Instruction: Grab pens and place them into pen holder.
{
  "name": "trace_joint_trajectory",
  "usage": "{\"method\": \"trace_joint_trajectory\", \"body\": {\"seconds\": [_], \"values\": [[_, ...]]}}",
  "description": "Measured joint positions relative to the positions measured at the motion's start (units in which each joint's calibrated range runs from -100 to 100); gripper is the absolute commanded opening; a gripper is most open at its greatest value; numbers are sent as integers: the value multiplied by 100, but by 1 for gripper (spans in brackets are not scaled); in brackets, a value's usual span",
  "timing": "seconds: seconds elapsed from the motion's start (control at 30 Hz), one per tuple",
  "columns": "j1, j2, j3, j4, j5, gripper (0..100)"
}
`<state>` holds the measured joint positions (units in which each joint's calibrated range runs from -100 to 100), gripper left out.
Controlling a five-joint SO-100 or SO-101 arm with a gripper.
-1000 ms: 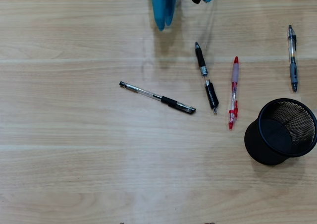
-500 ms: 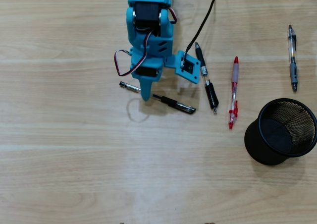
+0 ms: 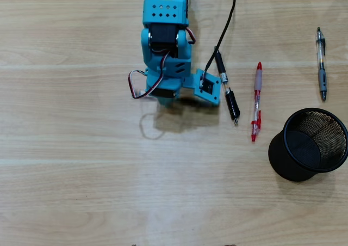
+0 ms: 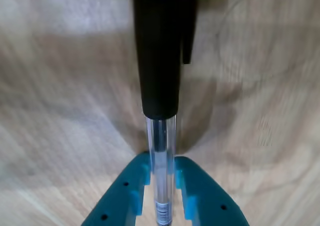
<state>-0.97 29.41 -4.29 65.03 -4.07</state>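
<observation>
While the pale wood-grain table (image 3: pixel 81 175) fills the whole overhead view, nothing of the room beyond it shows. My teal arm (image 3: pixel 166 44) reaches down from the top edge and covers the spot beneath it. In the wrist view my gripper (image 4: pixel 161 178) is clamped on the clear-barrelled pen (image 4: pixel 161 136), its transparent shaft squeezed between my two teal fingers (image 4: pixel 127 196) and its black cap end pointing away over the blurred wood. In the overhead view, a black pen (image 3: pixel 227 88) lies just right of my wrist, beside the black cable (image 3: pixel 225 23). A red pen (image 3: pixel 256 102) lies further right, roughly parallel to it. Another pen with a grey sleeve (image 3: pixel 321 63) rests near the right edge. The black mesh pen holder (image 3: pixel 310 143) stands at lower right, well apart from my arm, below the grey-sleeved pen.
</observation>
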Motion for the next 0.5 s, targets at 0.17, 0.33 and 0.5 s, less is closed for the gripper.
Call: {"method": "trace_joint_trajectory", "body": {"seconds": [0.17, 0.33, 0.5], "values": [[-34, -186, -301, 9, -417, 2], [-616, -1109, -992, 9, -1163, 2], [-1292, -2116, -1514, -982, -2598, 2]]}}
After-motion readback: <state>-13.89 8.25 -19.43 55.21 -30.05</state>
